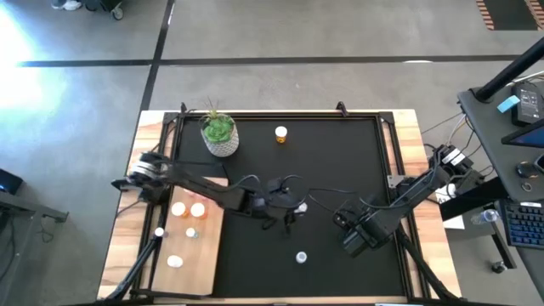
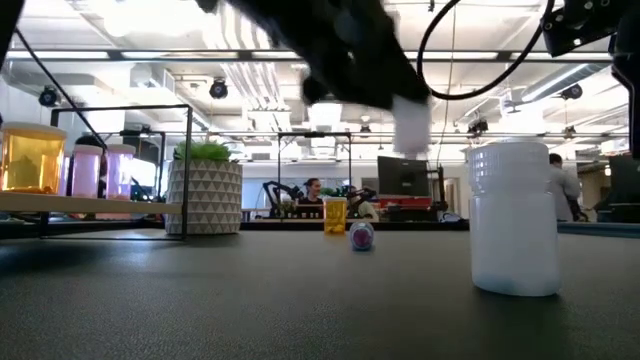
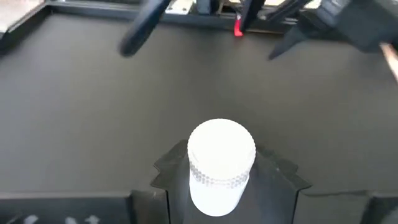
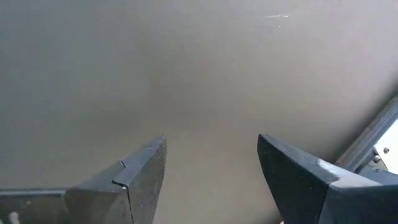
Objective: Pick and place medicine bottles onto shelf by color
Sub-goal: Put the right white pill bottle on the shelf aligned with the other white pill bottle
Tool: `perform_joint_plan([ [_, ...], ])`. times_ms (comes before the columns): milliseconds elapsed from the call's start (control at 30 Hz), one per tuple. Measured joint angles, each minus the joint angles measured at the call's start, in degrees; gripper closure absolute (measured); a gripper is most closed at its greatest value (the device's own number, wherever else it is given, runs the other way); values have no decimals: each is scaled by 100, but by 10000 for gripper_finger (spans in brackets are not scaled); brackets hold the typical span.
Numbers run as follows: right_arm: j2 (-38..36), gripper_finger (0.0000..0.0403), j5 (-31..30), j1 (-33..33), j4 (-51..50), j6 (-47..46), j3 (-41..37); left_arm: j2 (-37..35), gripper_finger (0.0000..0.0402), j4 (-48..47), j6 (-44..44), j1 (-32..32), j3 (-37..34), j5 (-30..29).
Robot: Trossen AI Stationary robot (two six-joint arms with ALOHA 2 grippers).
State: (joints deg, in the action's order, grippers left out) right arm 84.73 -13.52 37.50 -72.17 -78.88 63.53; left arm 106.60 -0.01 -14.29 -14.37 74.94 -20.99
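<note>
Two dark arms reach over a black mat (image 1: 340, 161) on the wooden desk (image 1: 408, 127), and we see them from above. Our left claw (image 3: 221, 180) sits near the mat's middle, its fingers closed around a white-capped medicine bottle (image 3: 219, 165) with a pale body, which it holds upright. Our right claw (image 4: 211, 168) waits over the right side of the mat with its fingers apart and nothing between them.

At the desk's left edge lies the shelf (image 1: 191, 255), a pale wooden board. On it we see two orange bottles (image 1: 188, 209) side by side, a small pink bottle (image 1: 192, 232) just beside them, and a white bottle (image 1: 174, 262) nearer the front. Another orange bottle (image 1: 280, 133) stands near the far edge of the mat. A white bottle (image 1: 301, 257) stands alone toward the front of the mat. A potted green plant (image 1: 219, 134) stands at the mat's far left corner.
</note>
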Motion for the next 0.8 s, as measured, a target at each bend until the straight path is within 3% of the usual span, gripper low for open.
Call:
perform_joint_plan([
  [200,4,161,0,-2,21,377,160,-887,275,-1742,-328,-435,-41,145],
  [333,4,161,-2,-2,44,433,267,-1352,274,-2422,-323,-895,-129,145],
  [500,7,161,0,-2,77,456,388,-1929,274,-2443,-392,-1604,-723,99],
  [800,9,161,0,-2,110,455,619,-3058,274,-2440,-1258,-3065,-2130,-165],
])
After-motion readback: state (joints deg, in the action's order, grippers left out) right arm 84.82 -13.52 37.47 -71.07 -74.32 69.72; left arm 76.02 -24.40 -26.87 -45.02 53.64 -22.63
